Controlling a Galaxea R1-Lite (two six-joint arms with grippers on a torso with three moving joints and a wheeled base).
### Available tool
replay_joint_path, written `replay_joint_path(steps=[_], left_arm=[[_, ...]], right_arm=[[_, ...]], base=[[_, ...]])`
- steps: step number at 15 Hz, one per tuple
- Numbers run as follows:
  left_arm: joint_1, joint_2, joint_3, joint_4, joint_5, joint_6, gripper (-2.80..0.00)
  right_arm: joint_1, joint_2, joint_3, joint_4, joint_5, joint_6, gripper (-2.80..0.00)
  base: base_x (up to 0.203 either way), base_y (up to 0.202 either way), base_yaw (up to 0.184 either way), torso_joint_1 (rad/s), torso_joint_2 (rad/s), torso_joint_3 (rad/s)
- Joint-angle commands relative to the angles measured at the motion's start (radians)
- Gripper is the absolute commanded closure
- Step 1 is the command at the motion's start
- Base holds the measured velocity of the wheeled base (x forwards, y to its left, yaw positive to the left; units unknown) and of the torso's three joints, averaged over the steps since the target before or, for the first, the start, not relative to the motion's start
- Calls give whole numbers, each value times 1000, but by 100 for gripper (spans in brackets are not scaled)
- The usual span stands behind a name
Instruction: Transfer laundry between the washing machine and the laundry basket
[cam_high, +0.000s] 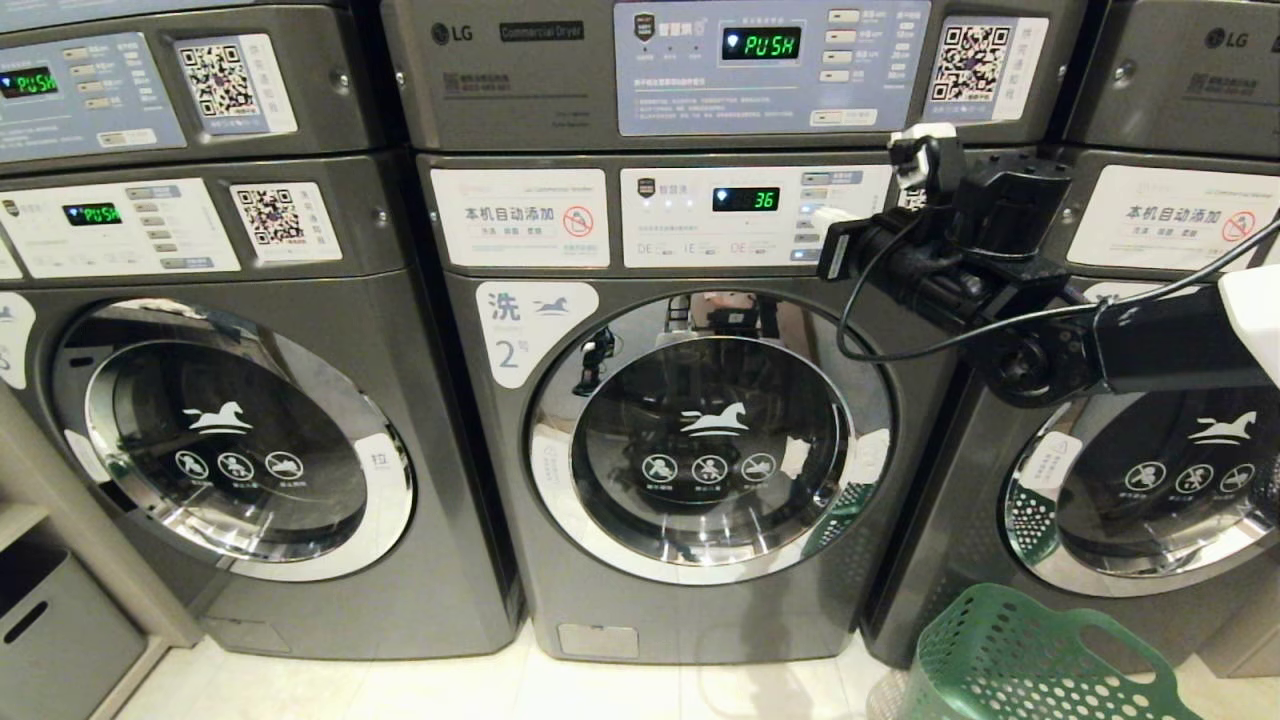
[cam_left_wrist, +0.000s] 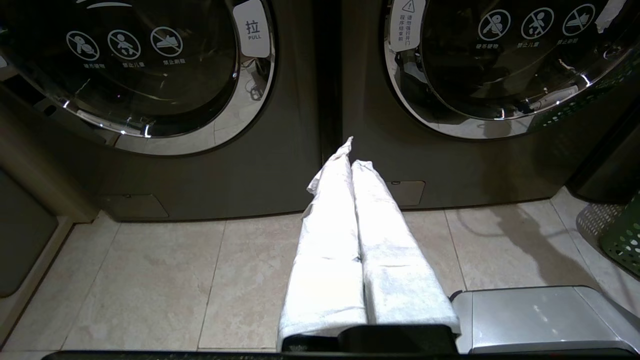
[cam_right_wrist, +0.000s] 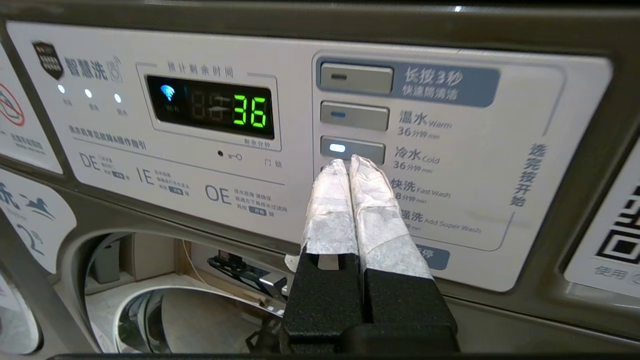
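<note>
The washing machine (cam_high: 690, 400) in the middle carries a white label with the character 洗, a small horse and the number 2, and its round chrome-ringed door is closed, with a white horse logo and three round prohibition signs on the glass. Above the door, its control panel (cam_right_wrist: 300, 150) shows "36" in green digits beside a blue Wi-Fi sign, and next to this is a column of grey buttons with the words "Warm", "Cold", "Fast Wash" and "Add Super Wash". The button beside "Cold" (cam_right_wrist: 352, 148) has a small light on. The unit stacked on top of the washing machine reads "LG" and "Commercial Dryer", and its display (cam_high: 761, 43) shows "PUSH". The right gripper (cam_right_wrist: 350, 165) is raised in front of the control panel, its jaws pressed together and holding nothing, the white-wrapped tips just below the lit button; I cannot tell if they touch the panel. The left gripper (cam_left_wrist: 350, 155) hangs low in front of the washing machine, pointing at the gap to the neighbour machine whose door says "PULL", with jaws also closed and empty. The laundry basket (cam_high: 1030, 660), dark green with round holes, stands on the floor to the lower right of the washing machine. No garment is visible.
</note>
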Motion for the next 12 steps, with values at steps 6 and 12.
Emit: replay_joint_path(steps=[6,12], left_arm=[[1,0,0,1,0,1,0],[-1,0,0,1,0,1,0]], right_arm=[[-10,-54,133,-5,-16,5,0],[-29,-58,212,-36,-18,6,0]], base=[[0,0,0,0,0,0],[0,0,0,0,0,0]])
